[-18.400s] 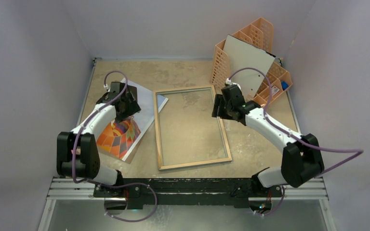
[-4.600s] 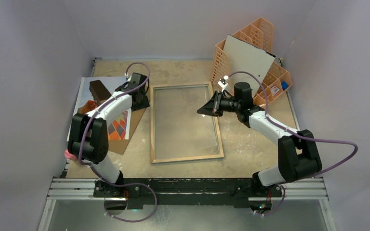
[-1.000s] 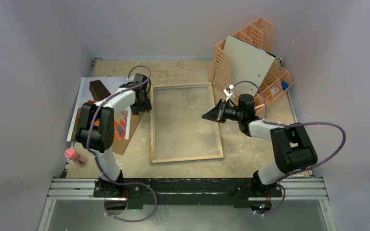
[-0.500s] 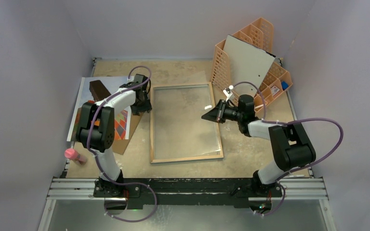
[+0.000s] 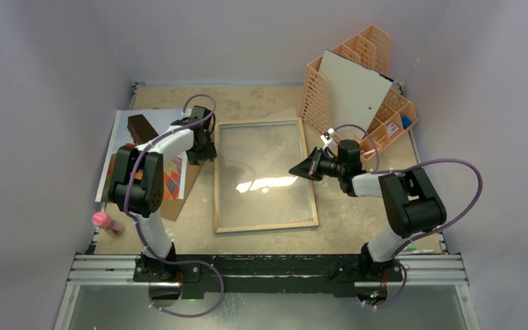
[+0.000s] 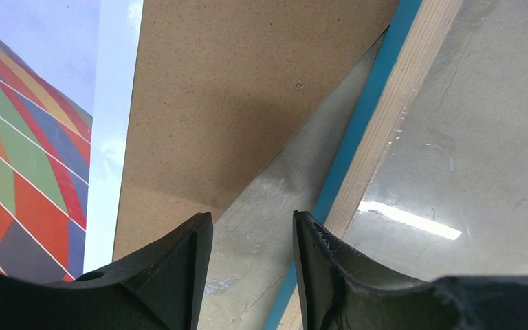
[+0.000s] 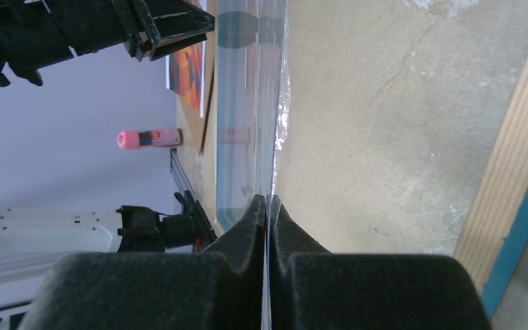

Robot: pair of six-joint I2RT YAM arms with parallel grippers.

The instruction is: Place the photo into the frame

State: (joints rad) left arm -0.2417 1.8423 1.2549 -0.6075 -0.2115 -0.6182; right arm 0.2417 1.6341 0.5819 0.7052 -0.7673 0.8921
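**Top view.** The frame (image 5: 264,226) lies flat mid-worktop (image 5: 261,103), wood back up. The right tool (image 5: 301,168) reaches in over its right rim. A bright glare on the clear pane (image 5: 261,184) suggests the sheet is tipped rather than seated. The left tool (image 5: 203,151) sits low just beside the left rim. The photo (image 5: 125,127) is outside the frame, off to the left, together with the brown backing board (image 5: 179,198). Which overlaps which I cannot tell.

**Left wrist.** Fingers (image 6: 179,275) stand apart with only bare worktop between them. The frame's blue edge and wood rim run just beside the right finger. My reading is that this tool is parked there as a stop, so the frame cannot slide left while the other side is worked.

**Right wrist.** Fingers (image 7: 251,227) are pressed together, clamped on the pane's thin edge, which is seen edge-on. An edge pinch is probably the only hold a flat sheet offers. Worktop and frame rim show to the right of the sheet. The photo is not yet in.
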